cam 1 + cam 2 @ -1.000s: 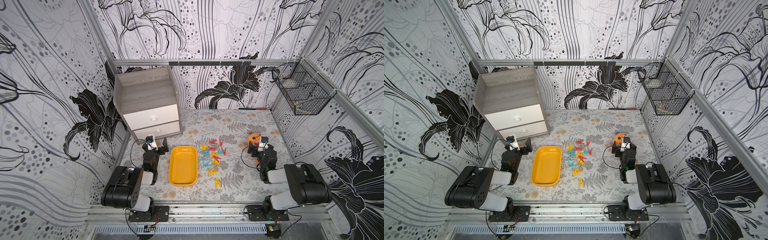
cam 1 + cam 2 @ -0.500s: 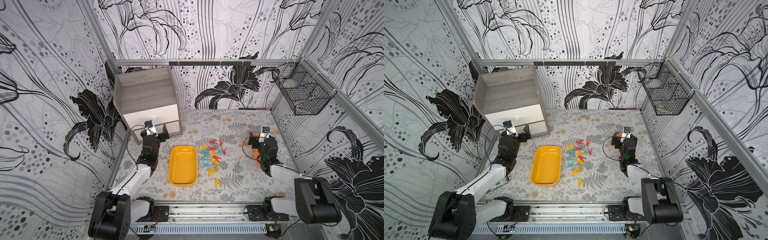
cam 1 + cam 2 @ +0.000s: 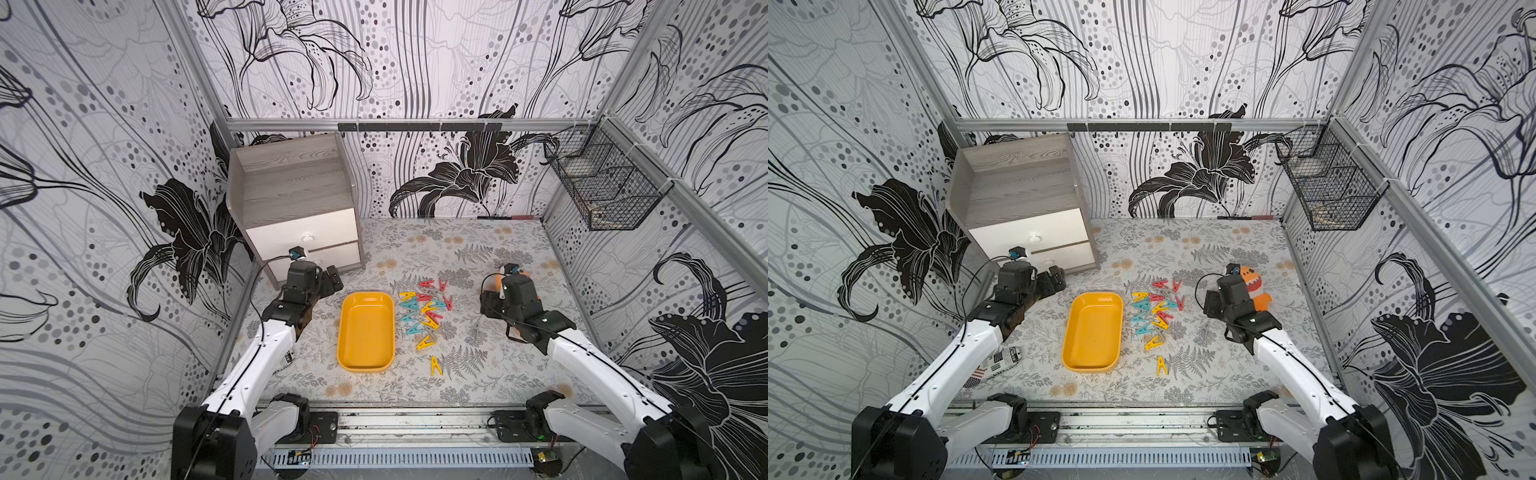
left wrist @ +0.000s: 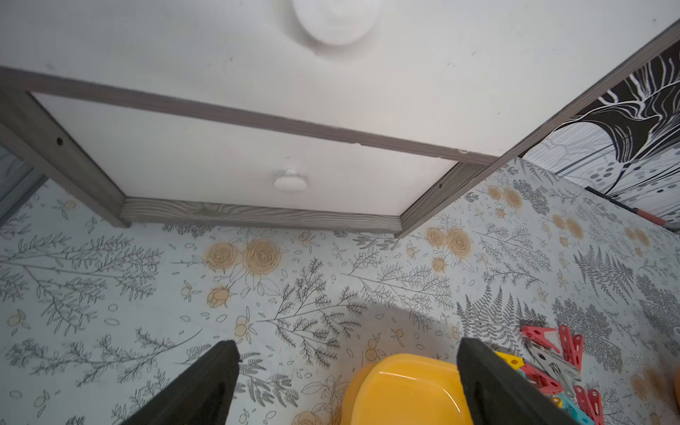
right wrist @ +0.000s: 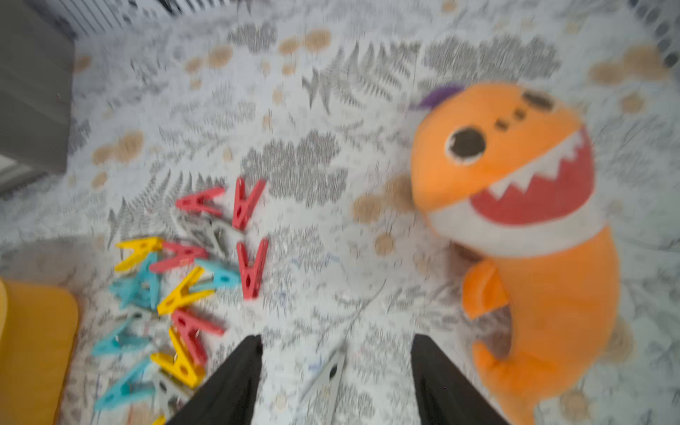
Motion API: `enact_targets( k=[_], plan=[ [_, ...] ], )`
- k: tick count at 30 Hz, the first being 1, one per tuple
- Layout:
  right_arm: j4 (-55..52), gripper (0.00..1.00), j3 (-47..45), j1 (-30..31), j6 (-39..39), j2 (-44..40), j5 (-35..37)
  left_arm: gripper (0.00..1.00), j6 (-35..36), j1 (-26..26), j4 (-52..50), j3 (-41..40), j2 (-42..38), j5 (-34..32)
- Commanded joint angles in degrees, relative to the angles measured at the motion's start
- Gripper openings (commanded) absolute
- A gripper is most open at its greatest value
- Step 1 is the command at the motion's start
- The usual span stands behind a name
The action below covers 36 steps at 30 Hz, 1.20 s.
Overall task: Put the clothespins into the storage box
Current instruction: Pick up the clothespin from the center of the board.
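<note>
The clothespins [image 3: 424,311] all lie on the table [image 3: 415,249]. Most are in a loose heap of red, yellow, teal and grey, just beside the long side of the storage box [image 3: 365,332] that faces your right arm. One yellow clothespin [image 3: 435,365] lies apart from the heap, toward the robot's base. The storage box is empty in both top views, so I judge that the task is only at its beginning.

Your right gripper [image 5: 335,338] is well above the table, between the heap and the orange plush toy [image 5: 515,184]. Its fingers [image 5: 239,371] stand apart and they pinch nothing. A single grey clothespin [image 5: 327,371] lies on the table below the gap between them, touching neither finger as far as the blurred wrist picture shows. Probably the gripper is placed there because this pin is separate from the others and easier to take alone.

Your left gripper [image 4: 346,342] is spread wide and holds nothing. It hangs near the far end of the storage box and points toward the lower drawer of the drawer cabinet [image 3: 299,195], so it keeps out of the way of the right arm.

The plush toy is near the right gripper, so take care not to push it.
</note>
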Motion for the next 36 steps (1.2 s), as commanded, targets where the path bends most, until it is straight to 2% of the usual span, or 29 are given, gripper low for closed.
enact_targets(
  k=[1,5,11,20,27,31,36],
  plan=[
    [-10.20,0.62,-3.12,4.26,9.49,-1.88,-0.47,0.98,-2.88,-2.07,-6.08,-0.49,-2.87,-4.48],
    [-10.02,0.53,-5.20,8.47,13.09,-0.41,1.05,0.98,-3.10,-3.43,-10.31,0.24,-2.77,-7.63],
    [-4.30,0.37,-8.25,9.02,13.66,2.76,0.19,0.98,-2.79,-4.50,-11.28,0.97,-2.94,-7.84],
    [1.93,0.34,-7.73,9.04,12.61,11.08,1.37,0.97,-1.76,-5.35,-11.14,2.65,-0.68,-7.92],
    [2.64,0.28,-4.67,9.06,11.43,18.38,3.27,0.97,-1.39,-6.07,-11.18,3.37,0.73,-8.35],
    [3.52,0.15,-4.20,8.99,11.21,19.88,3.27,0.97,-0.87,-6.34,-11.75,3.89,1.02,-8.46],
    [1.65,0.04,-3.17,8.99,10.38,17.32,3.87,0.97,-0.05,-8.48,-13.43,3.90,1.75,-8.46]
  ],
)
